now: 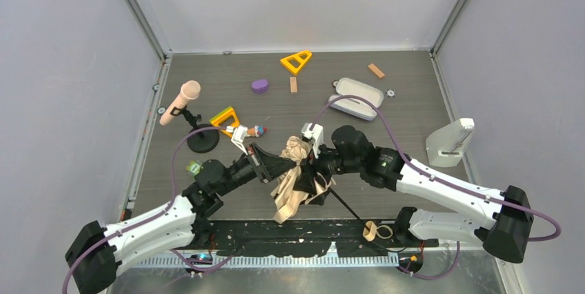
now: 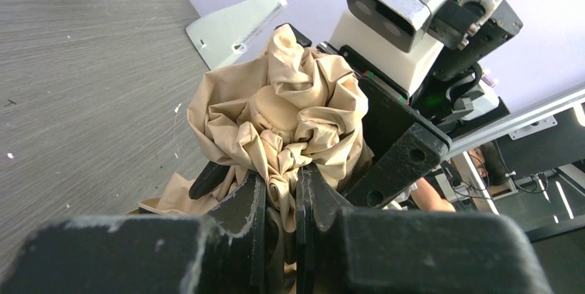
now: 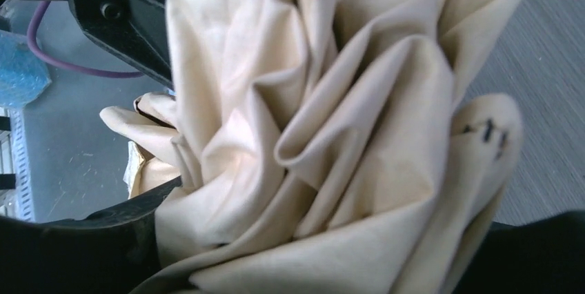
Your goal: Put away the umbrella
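The umbrella [image 1: 293, 178] is held up above the table's near middle, its beige canopy crumpled into a bundle. Its thin black shaft [image 1: 347, 206] runs toward the near right and ends in the tan handle with a loop [image 1: 373, 230]. My left gripper [image 1: 284, 165] is shut on a fold of the canopy [image 2: 290, 125], which is pinched between the jaws [image 2: 281, 194]. My right gripper [image 1: 312, 170] faces it from the right. Its fingers stand wide apart around the canopy bundle [image 3: 331, 121], which fills the right wrist view.
A pink-headed microphone [image 1: 181, 103] on a black stand [image 1: 203, 141] is at the left. A lavender-grey case [image 1: 355, 98], a yellow triangle [image 1: 296, 61], a purple piece [image 1: 259, 85] and wooden blocks [image 1: 293, 84] lie at the back. A white holder [image 1: 450, 143] stands at the right.
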